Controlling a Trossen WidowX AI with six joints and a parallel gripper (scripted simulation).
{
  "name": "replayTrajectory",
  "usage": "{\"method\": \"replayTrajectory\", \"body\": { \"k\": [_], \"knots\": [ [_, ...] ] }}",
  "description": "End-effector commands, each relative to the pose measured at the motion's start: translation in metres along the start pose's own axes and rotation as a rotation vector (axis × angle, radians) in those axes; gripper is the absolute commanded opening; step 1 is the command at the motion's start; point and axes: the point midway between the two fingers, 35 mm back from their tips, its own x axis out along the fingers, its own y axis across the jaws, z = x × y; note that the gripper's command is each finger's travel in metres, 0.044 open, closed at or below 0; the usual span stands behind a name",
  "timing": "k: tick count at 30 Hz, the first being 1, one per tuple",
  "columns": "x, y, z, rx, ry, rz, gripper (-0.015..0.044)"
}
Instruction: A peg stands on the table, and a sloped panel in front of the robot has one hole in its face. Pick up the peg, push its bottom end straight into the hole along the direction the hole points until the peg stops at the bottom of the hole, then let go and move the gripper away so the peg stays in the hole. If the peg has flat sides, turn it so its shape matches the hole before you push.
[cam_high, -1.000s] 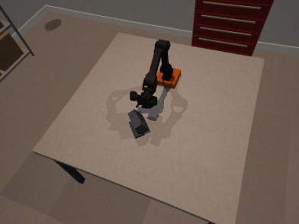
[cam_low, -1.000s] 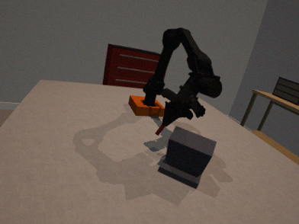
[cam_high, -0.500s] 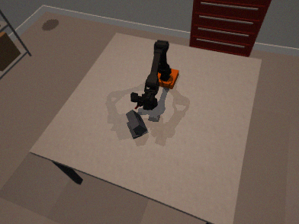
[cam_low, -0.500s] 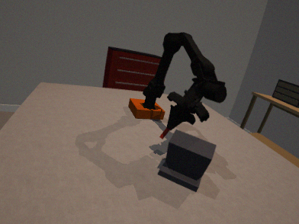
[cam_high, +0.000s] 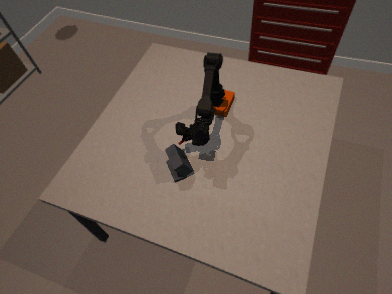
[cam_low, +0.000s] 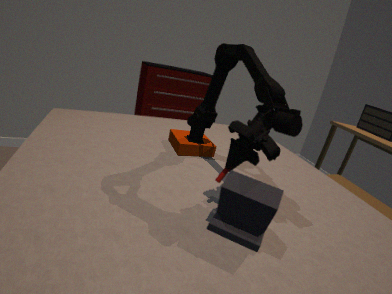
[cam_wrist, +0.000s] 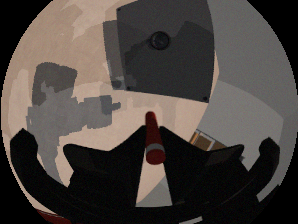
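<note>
Wrist view: the claw (cam_high: 181, 142) (cam_low: 227, 169) (cam_wrist: 152, 129) grips a red peg (cam_high: 180, 143) (cam_low: 221, 175) (cam_wrist: 151, 127); beyond its tips, apart from the peg, a dark block (cam_high: 180, 161) (cam_low: 250, 205) (cam_wrist: 170, 67) shows one round hole (cam_wrist: 160, 40).

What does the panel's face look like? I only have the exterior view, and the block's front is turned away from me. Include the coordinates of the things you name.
Observer: The wrist view shows one round hole in the panel (cam_low: 251, 206) (cam_wrist: 170, 65).
Operator: Is the red stick in it?
Observer: No, the wrist view shows the hole unfilled, the peg (cam_low: 222, 175) (cam_wrist: 153, 137) outside it.
Operator: Has the stick any markings?
Observer: Yes, a grey band near one end, seen in the wrist view.
</note>
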Motion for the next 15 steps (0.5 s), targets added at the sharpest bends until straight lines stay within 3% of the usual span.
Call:
{"method": "replayTrajectory", "body": {
  "k": [1, 15],
  "knots": [
    [-0.002, 0.003, 0.001, -0.004, -0.004, -0.022, 0.0],
    [-0.012, 0.012, 0.011, -0.029, -0.036, -0.093, 0.0]
  ]
}}
